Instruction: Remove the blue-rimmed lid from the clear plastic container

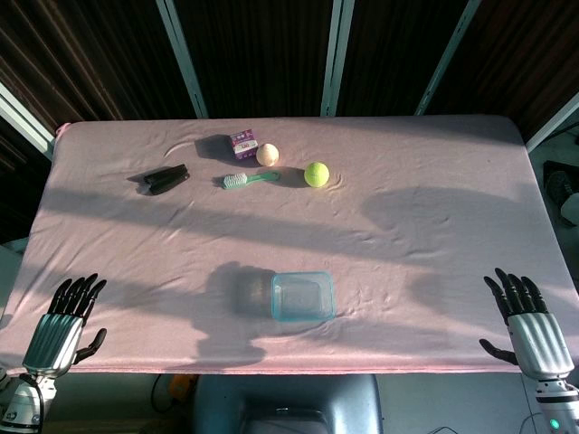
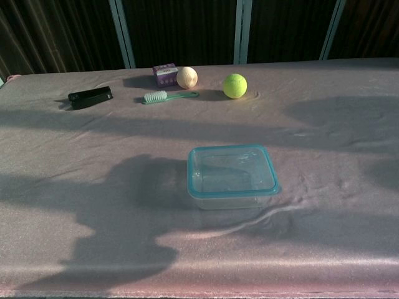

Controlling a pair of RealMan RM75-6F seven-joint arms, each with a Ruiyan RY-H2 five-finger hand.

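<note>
- The clear plastic container [image 2: 232, 179] sits near the front edge of the tabletop [image 1: 434, 244], about midway across, with the blue-rimmed lid [image 2: 231, 169] on it and apparently seated all round.
- Likely trouble: the container looks light and empty, so pulling up on the lid with nothing bracing the base could lift or tip the whole box, or slide it on the pink cloth towards the front edge.
- The cloth is wrinkled just right of the box and could bunch under a pushed base.
- The left hand [image 1: 68, 316] and right hand [image 1: 525, 316] hover at the front corners, well apart from the box, fingers spread, holding nothing.
- Far back lie a black stapler [image 1: 163, 178], a green brush [image 1: 250, 179], a small purple box [image 1: 242, 143], a pale ball [image 1: 268, 155] and a tennis ball [image 1: 316, 174]; none blocks either reach.
</note>
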